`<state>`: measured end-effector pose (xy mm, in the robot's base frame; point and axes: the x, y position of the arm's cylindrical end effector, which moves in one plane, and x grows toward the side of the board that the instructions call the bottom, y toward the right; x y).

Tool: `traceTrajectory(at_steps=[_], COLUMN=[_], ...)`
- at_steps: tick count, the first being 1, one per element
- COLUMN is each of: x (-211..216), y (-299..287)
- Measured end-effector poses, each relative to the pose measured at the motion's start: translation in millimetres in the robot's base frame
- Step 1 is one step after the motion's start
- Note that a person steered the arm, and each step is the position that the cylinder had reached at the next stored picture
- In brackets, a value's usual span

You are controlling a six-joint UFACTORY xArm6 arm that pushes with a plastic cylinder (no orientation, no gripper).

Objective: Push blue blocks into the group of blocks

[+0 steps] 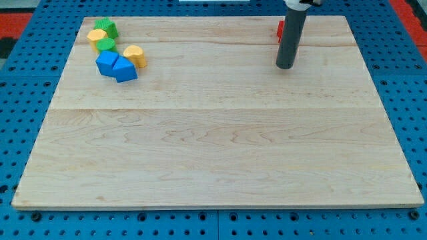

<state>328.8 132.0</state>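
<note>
My tip [285,66], bare dark rod tool end, holds nothing, rests on pale wooden surface [220,153]. Two blue blocks [115,67] lie far toward view's left of tip, already touching green [105,45] and yellow blocks [135,55]. Red block [280,29] sits just behind rod

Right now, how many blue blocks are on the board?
2: blue block and blue block, touching, at the view's top left beside the yellow and green blocks. None seems hidden.

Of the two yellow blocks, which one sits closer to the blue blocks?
The yellow block at the cluster's right, touching the blue block; the other yellow block lies beyond a green block.
</note>
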Motion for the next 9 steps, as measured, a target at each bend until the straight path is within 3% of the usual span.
traceTrajectory(at_steps=[2, 4, 5, 6, 9], x=[-34.4, -28.8, 23.4, 47.4, 67.4], y=[2.4, 2.4, -27.7, -108.7, -263.6])
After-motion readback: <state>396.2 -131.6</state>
